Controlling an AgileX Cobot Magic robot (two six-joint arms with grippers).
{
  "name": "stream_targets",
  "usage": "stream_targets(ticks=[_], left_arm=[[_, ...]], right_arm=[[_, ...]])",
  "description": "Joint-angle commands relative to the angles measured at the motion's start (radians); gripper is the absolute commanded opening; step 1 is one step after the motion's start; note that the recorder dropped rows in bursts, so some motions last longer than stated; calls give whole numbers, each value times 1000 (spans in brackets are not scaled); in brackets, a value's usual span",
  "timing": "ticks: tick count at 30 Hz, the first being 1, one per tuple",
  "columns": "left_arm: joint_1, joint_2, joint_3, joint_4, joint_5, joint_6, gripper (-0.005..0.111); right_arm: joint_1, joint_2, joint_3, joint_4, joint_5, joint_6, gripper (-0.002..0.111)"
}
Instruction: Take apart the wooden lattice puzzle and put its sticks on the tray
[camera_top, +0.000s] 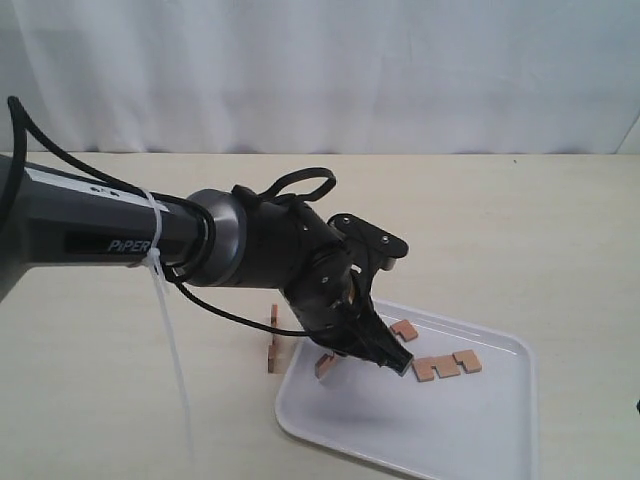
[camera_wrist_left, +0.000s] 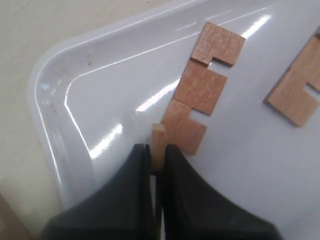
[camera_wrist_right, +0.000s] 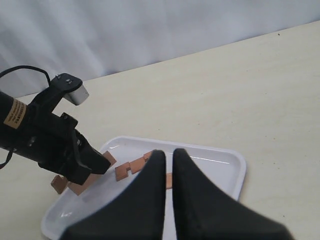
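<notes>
In the exterior view the left pincer (camera_top: 392, 358) hung low over the far-left part of the white tray (camera_top: 455, 425), with one notched stick (camera_top: 447, 366) lying flat just to its right and what remained of the wooden lattice puzzle (camera_top: 272, 340) standing on the table (camera_top: 520, 220) just outside the tray's left rim. In the left wrist view the left pincer (camera_wrist_left: 155, 152) was pinching a stick on edge (camera_wrist_left: 158, 137), its free end close above the tray floor near a rounded corner of the tray (camera_wrist_left: 46, 95), just beside a flat notched stick (camera_wrist_left: 200, 92); another stick (camera_wrist_left: 296, 95) lay apart. In the right wrist view the right pincer (camera_wrist_right: 168, 154) was pressed nearly together on nothing, off to the right of the tray (camera_wrist_right: 236, 167), apart from the sticks (camera_wrist_right: 127, 170).
</notes>
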Motion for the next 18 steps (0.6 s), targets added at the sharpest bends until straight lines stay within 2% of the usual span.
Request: stream_targets(ticks=[1,6,14,18], left_arm=[[4,-2,-9,-2,-9,-11,0],[4,-2,-9,-2,-4,-11,4],[4,-2,-9,-2,-11,-11,41],[4,-11,-9,28,-9,-11,49]], right_arm=[[3,-5,1,1,-3,-6,5],[3,-5,1,1,-3,-6,5],[3,-5,1,1,-3,-6,5],[3,-5,1,1,-3,-6,5]])
